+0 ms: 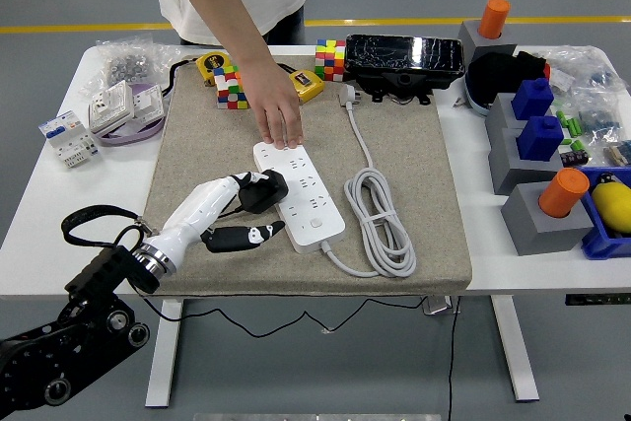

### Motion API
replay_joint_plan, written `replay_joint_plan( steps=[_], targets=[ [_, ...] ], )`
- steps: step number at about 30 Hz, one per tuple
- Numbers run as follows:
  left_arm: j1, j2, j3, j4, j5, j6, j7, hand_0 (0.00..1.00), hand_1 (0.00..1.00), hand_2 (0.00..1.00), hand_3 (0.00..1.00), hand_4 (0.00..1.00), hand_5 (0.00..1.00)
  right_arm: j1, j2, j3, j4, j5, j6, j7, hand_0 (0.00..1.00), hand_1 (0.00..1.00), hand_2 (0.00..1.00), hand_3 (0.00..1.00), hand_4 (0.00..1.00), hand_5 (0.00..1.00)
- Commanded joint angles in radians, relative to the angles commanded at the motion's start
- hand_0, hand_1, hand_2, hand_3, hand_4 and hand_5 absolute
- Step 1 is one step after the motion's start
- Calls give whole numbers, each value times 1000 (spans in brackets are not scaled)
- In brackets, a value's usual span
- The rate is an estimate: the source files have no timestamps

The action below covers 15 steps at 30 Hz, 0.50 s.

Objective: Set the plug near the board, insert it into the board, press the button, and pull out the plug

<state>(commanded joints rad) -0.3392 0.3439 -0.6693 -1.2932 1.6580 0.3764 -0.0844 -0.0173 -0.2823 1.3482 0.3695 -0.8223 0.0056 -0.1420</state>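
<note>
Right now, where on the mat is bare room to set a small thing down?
The beige mat is bare right of the coiled cable, and between the power strip and its far edge. Around the left hand and black plug it is crowded.

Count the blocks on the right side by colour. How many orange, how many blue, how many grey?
Orange cylinders: 2
Blue blocks: 2
Grey bases: 4
Total: 8

White table [59, 234]: grey felt mat [414, 175] centre; breaker parts [67, 138] left; grey blocks [537, 219] right.
</note>
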Motion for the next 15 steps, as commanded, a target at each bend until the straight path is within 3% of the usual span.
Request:
replay_joint_plan(
  steps=[15],
  targets=[
    [-47, -43, 6, 25, 8, -6, 17, 765, 796, 788, 778, 781, 469, 1, 0, -2, 3, 2, 1, -1, 528, 630, 602, 538, 881, 409]
  ],
)
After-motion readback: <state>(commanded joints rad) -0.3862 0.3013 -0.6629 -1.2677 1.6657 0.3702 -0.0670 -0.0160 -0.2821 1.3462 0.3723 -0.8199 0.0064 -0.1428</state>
